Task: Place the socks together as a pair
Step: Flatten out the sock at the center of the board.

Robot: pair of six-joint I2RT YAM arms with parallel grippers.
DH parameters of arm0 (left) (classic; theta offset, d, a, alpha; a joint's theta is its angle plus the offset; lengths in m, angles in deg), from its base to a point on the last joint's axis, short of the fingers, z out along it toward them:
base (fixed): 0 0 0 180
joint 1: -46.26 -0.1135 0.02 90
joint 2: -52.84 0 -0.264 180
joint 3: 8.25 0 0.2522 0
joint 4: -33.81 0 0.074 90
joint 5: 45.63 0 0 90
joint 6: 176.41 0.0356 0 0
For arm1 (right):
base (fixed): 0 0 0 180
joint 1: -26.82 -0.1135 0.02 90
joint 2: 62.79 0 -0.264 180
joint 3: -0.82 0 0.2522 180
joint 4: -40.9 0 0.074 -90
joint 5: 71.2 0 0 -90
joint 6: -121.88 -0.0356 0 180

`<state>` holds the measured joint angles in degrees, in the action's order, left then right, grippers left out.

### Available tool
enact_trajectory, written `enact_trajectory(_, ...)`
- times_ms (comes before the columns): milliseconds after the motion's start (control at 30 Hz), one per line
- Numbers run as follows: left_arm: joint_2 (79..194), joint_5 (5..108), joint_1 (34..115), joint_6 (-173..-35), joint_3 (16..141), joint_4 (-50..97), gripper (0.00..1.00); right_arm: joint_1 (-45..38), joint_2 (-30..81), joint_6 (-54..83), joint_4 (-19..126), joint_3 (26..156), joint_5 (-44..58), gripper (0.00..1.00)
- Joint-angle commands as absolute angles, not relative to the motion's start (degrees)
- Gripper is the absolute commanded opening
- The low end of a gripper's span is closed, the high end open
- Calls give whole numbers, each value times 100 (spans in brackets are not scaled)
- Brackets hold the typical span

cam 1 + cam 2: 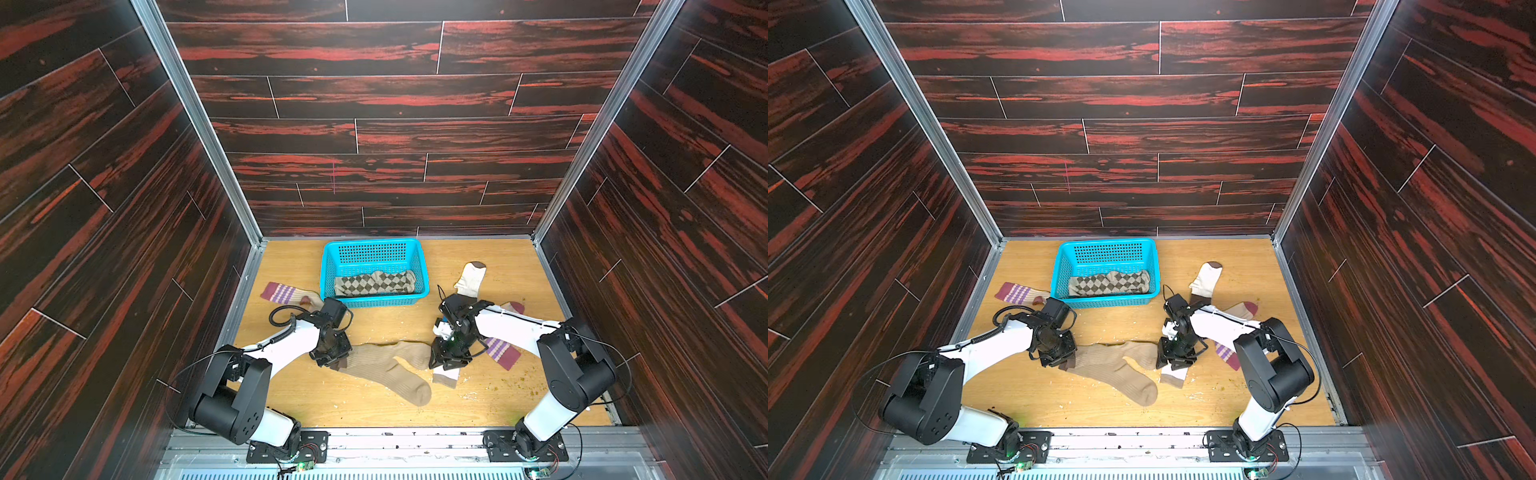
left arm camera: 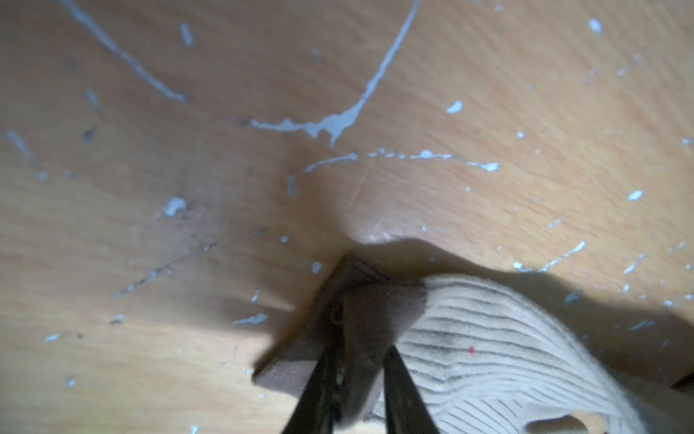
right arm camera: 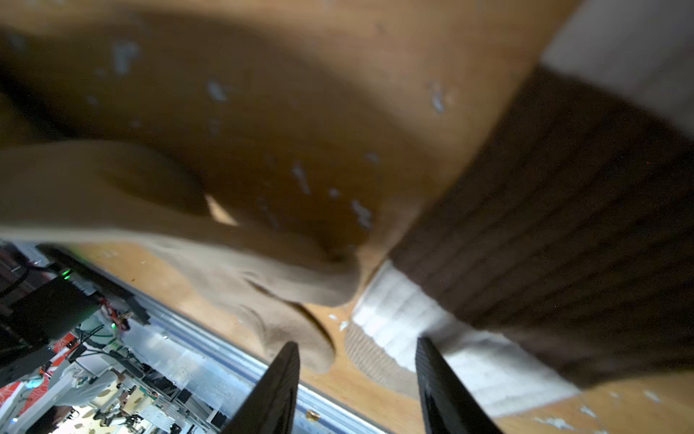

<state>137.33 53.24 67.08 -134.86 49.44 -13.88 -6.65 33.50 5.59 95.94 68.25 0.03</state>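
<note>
Two plain ribbed tan socks [image 1: 386, 370] lie overlapped mid-table. My left gripper [image 1: 332, 365] is at their brown cuff end; in the left wrist view its fingers [image 2: 394, 375] pinch a fold of the brown cuff [image 2: 375, 300]. My right gripper [image 1: 446, 368] hovers open over a white sock with a brown band [image 3: 394, 312], next to a tan toe [image 3: 281, 270]. Another white sock [image 1: 469, 278] lies at the back right. One cream sock with purple stripes [image 1: 286, 293] lies far left; its match [image 1: 503, 353] is partly under the right arm.
A blue basket [image 1: 374, 249] stands at the back centre with tan argyle socks [image 1: 374, 284] inside. Dark wood-pattern walls close in three sides. The table [image 1: 478, 399] is scuffed with white flecks, and a metal rail [image 1: 415, 436] runs along its front edge.
</note>
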Motion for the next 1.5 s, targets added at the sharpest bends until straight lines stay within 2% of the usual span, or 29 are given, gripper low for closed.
enact_trajectory(0, 13545, 5399, 6674, -13494, 4972, -1513, 23, -692, 3232, 196, 9053, 6653, -56, 54)
enact_trajectory(267, 13111, 5563, 6669, -13509, 5033, -1832, 21, -712, 3196, -121, 8654, 6854, -361, 56)
enact_trajectory(567, 12663, 5364, 6564, -13518, 5227, -2191, 19, -705, 3191, -59, 9456, 7481, -178, 56)
enact_trajectory(867, 12427, 5340, 6217, -13292, 5089, -2129, 18, -703, 3625, -203, 9419, 7515, -168, 56)
enact_trajectory(900, 12402, 5432, 6217, -13293, 5057, -2049, 19, -706, 3639, -220, 9376, 7497, -192, 56)
enact_trajectory(967, 12344, 5622, 6217, -13375, 4915, -1901, 34, -721, 3721, -260, 9351, 7547, -212, 56)
enact_trajectory(1067, 12224, 5725, 6217, -13501, 4681, -1786, 51, -751, 3889, -310, 9334, 7580, -182, 55)
enact_trajectory(1200, 12260, 5866, 6217, -13610, 4443, -1532, 54, -760, 4093, -418, 9202, 7625, -160, 54)
enact_trajectory(1300, 12313, 5865, 6217, -13684, 4362, -1370, 54, -789, 4293, -407, 9242, 7867, 104, 48)
enact_trajectory(1400, 12367, 5788, 6217, -13694, 4389, -1365, 54, -803, 4394, -428, 9352, 8105, 215, 26)
enact_trajectory(1467, 12384, 5742, 6217, -13704, 4400, -1359, 54, -815, 4368, -408, 9465, 8185, 294, 16)
